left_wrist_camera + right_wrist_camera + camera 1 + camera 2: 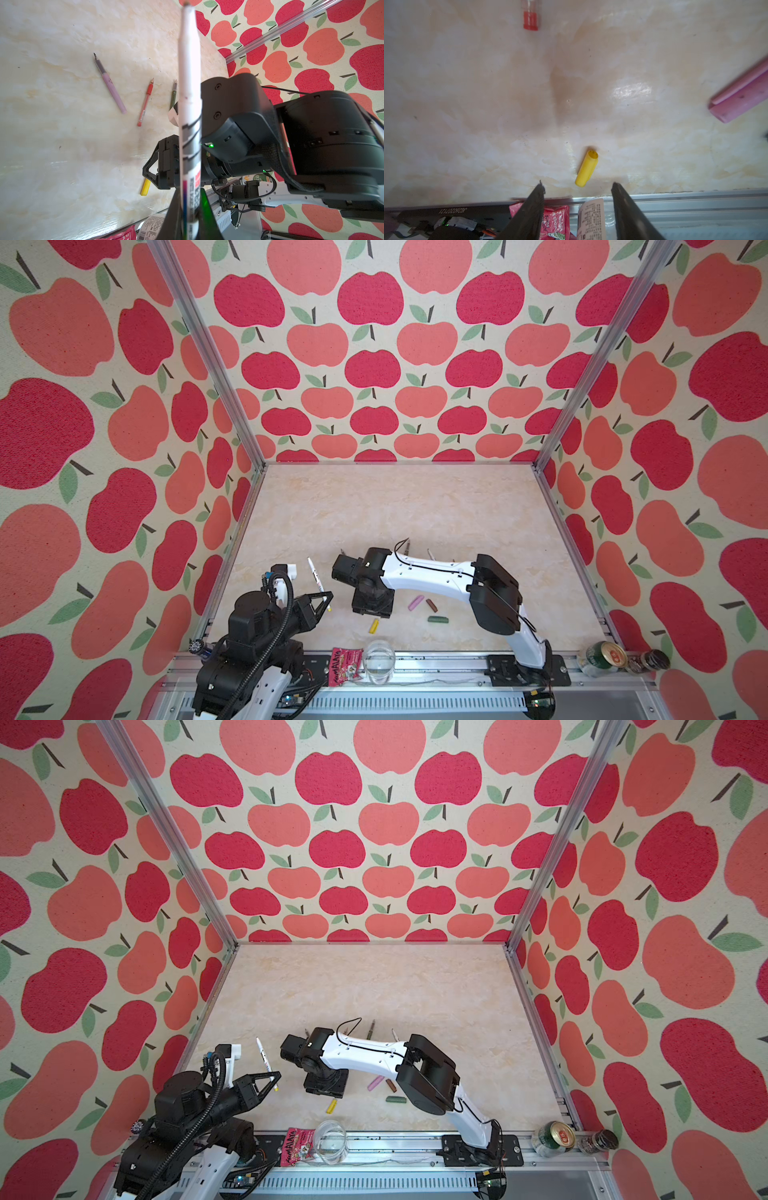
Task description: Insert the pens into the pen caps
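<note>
A: Left hand (329, 600)?
B: Clenched on a thin white-barrelled pen (316, 576) with dark print, held above the beige marbled tabletop (395, 506).
A: Right hand (577, 187)?
B: Spread apart, empty, over the short yellow plastic cap (587, 167) lying near the tabletop's front edge.

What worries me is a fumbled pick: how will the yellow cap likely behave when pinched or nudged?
The yellow cap is a short, smooth cylinder lying on its side on the glossy table, so a nudge would probably roll or skid it. Its open end shows it is hollow: likely light and stiff. Pinched off-centre, it may squirt free.
</note>
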Controlling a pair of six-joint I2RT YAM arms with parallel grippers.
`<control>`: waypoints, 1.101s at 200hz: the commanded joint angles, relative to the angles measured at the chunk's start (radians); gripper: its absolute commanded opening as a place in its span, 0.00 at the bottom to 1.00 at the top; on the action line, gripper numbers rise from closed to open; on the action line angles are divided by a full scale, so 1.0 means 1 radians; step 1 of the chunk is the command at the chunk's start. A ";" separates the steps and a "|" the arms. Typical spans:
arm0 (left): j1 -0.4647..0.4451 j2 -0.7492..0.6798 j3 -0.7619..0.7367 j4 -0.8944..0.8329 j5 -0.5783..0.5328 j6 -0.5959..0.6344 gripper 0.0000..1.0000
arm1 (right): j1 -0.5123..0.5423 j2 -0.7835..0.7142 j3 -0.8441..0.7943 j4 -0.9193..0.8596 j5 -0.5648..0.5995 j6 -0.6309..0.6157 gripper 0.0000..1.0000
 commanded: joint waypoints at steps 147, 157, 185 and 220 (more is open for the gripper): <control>-0.007 -0.024 -0.013 -0.006 -0.004 0.016 0.00 | 0.005 0.023 -0.115 0.088 -0.121 0.095 0.48; -0.007 -0.023 -0.015 -0.004 -0.002 0.017 0.00 | 0.005 0.026 -0.122 0.099 -0.128 0.098 0.46; -0.007 -0.022 -0.017 -0.005 -0.007 0.017 0.00 | -0.004 0.034 -0.147 0.129 -0.153 0.106 0.40; -0.007 -0.022 -0.015 -0.007 -0.009 0.011 0.00 | -0.018 0.049 -0.151 0.139 -0.174 0.104 0.32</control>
